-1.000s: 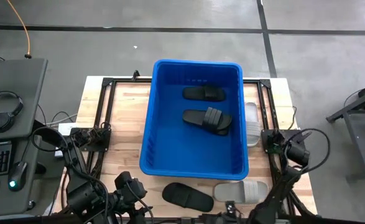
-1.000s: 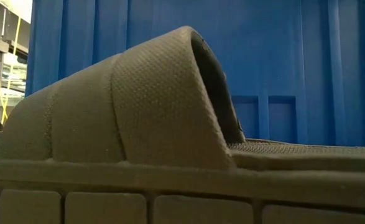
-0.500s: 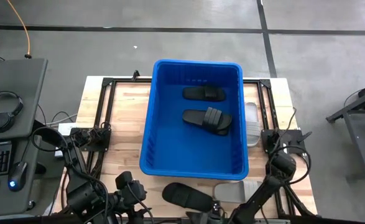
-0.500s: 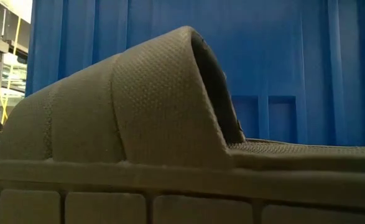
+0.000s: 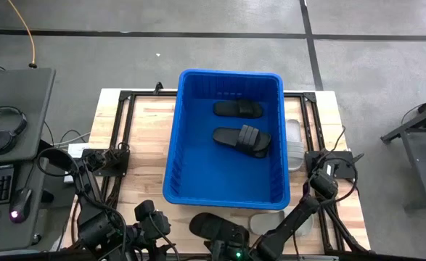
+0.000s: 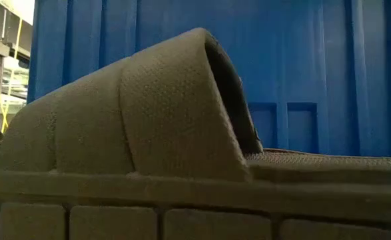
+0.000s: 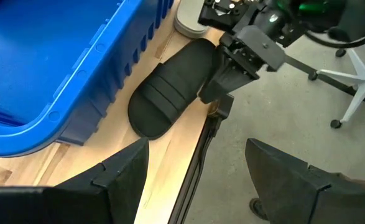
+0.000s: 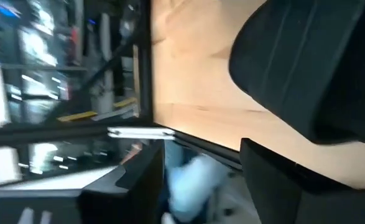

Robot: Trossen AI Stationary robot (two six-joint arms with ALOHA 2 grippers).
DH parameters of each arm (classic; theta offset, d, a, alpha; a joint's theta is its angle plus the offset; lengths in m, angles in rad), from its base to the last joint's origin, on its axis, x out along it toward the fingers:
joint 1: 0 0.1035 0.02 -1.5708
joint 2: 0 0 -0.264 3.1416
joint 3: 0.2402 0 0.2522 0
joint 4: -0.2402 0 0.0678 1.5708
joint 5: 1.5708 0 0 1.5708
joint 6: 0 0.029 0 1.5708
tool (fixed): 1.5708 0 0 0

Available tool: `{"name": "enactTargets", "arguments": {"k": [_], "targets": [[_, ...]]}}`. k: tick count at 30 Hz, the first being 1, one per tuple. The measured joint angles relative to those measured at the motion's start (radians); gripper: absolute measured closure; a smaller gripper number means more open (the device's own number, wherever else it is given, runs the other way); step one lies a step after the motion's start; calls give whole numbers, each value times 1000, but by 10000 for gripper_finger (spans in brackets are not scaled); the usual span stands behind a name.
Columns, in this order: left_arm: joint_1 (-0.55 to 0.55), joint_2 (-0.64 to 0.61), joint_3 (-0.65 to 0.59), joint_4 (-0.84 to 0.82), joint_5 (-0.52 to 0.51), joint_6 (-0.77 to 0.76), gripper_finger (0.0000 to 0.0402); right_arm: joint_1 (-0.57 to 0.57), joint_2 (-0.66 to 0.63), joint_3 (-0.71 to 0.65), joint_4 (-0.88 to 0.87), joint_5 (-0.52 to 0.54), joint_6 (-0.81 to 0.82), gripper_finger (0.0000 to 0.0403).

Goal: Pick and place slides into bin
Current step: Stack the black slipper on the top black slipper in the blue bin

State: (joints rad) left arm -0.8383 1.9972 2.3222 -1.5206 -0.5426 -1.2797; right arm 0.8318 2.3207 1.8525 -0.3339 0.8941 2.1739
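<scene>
One matte black slide sandal (image 7: 170,93) sits at your right gripper (image 7: 222,84), fingers apart beside its edge, nothing clamped.

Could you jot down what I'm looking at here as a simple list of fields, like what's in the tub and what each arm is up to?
Bin: blue bin in the middle of the wooden table
Inside bin: two black slides
Outside bin: one black slide at the near edge, one grey slide beside it, another grey slide along the bin's right wall
Right gripper: at the black slide near the edge, fingers open
Left gripper: waiting at the near left, open, empty
</scene>
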Motion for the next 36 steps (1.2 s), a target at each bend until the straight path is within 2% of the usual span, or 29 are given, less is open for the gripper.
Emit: {"name": "enactTargets", "arguments": {"k": [3,6,15,21,31,36], "targets": [[0,0,0,1,0,17,147,11,0,65,-148,-45,15,207],[0,0,0,1,0,20,147,21,-2,92,-269,-49,100,206],[0,0,0,2,0,23,147,-18,-1,92,-359,-106,107,206],[0,0,0,3,5,27,147,-27,8,79,-346,-123,103,206],[0,0,0,4,30,43,147,-27,77,78,-216,-97,104,206],[0,0,0,4,37,44,147,-36,78,78,-220,-102,98,206]]}}
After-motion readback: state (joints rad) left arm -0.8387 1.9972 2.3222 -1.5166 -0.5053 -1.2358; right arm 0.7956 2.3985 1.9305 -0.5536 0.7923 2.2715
